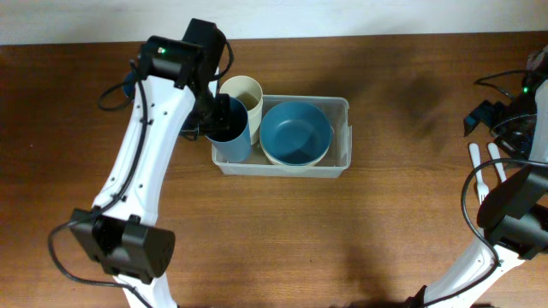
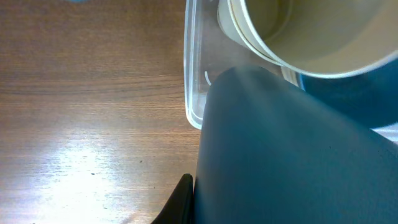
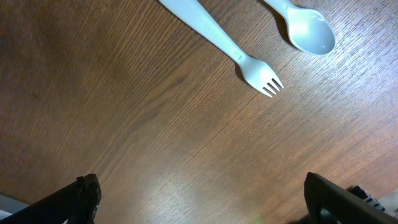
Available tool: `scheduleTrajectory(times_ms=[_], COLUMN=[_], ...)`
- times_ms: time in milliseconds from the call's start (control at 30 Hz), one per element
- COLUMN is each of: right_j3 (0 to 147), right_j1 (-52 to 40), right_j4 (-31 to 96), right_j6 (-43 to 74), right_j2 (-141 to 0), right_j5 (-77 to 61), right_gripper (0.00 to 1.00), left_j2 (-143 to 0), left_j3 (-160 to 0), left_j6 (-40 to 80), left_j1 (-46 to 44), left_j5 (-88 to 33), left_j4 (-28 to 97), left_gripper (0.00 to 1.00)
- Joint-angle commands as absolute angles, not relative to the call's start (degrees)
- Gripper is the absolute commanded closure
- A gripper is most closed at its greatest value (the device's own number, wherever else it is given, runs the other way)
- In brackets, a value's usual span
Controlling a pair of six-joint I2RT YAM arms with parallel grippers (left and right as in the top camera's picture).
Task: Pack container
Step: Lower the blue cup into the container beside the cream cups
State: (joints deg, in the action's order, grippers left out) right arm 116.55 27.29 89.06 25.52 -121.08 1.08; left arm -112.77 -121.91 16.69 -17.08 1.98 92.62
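— Brown wooden worktop (image 1: 385, 231) all round. Where does the container sit on it?

— Toward the far edge, near the middle. The container (image 1: 341, 104) is a clear tub, long side across. A blue bowl (image 1: 295, 130) fills its right part, nested in a cream bowl (image 1: 295, 168) by the look of the pale rim beneath. A cream cup (image 1: 242, 92) stands in the back left corner.

— And the front left corner?

— A blue cup (image 1: 229, 133) is there, with the left jaws closed on its wall. In the left wrist view the cup hangs over the tub's corner. Whether its base is down on the tub's floor I cannot tell.

— What could go wrong?

— Room is tight. The cup is just beside the cream cup and the bowls, so if it is let go tilted or perched on the rim, it may tip out or knock the cream cup over. The tub looks light too, so a withdrawal that snags the cup could drag it.

— The other side?

— The right jaws are spread wide and empty over bare wood, near a white fork (image 3: 249, 65) and spoon (image 3: 309, 29), well apart from the tub. Both lie flat, so a pinch could skid them away.
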Motion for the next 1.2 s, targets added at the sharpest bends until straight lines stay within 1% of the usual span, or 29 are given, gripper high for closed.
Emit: scheduleTrajectory(times_ms=[0, 967, 1033, 1100, 1167], right_j3=[116.4, 116.4, 116.4, 116.4, 116.4], right_j1=[27.4, 27.4, 27.4, 27.4, 27.4], right_j4=[89.1, 89.1, 89.1, 89.1, 89.1], right_j6=[26.0, 26.0, 26.0, 26.0, 26.0], right_j2=[-120.4, -120.4, -120.4, -120.4, -120.4], right_j5=[1.8, 1.8, 1.8, 1.8, 1.8], right_gripper=[0.01, 0.02, 0.01, 0.01, 0.01], left_j2=[-113.7, -117.4, -117.4, -117.4, -117.4], left_j3=[-121.9, -121.8, -121.8, -121.8, -121.8], left_j6=[17.2, 17.2, 17.2, 17.2, 17.2], left_j1=[-17.1, -17.1, -17.1, -17.1, -17.1], left_j5=[2.6, 2.7, 2.6, 2.6, 2.7], left_j4=[92.6, 89.0, 89.1, 89.1, 89.1], left_gripper=[0.98, 0.98, 0.97, 0.91, 0.88])
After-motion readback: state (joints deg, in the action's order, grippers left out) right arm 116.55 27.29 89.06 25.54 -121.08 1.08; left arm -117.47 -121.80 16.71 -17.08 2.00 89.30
